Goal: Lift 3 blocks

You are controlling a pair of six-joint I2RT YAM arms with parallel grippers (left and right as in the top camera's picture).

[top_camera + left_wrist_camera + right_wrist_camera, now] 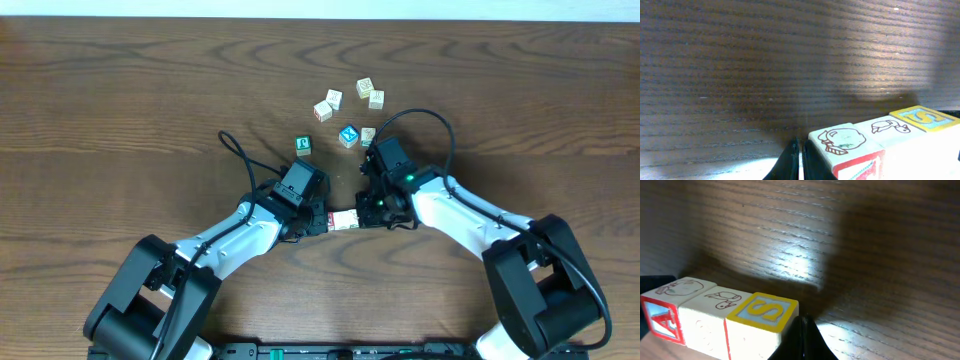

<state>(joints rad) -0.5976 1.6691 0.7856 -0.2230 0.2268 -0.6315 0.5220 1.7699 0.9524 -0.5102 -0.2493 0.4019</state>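
Three blocks form one tight row (pixel 345 220) between my two grippers. The row's end block has a red letter face and a drawn top (pixel 847 142) (pixel 670 305). The middle one is cream with a bird sketch (pixel 887 127) (pixel 715 307). The other end has a yellow S on blue (pixel 922 117) (pixel 762 315). My left gripper (pixel 801 139) (pixel 322 222) is shut, its side pressed against the red-faced end. My right gripper (pixel 805 317) (pixel 368 215) is shut and pressed against the S end. The row's shadow lies right against it on the table.
Loose cubes lie further back on the wooden table (pixel 120 110): a green-faced one (pixel 303 146), a blue-faced one (pixel 348 135) and several pale ones (pixel 334 98) (pixel 365 87) (pixel 376 99). Cables loop beside both arms.
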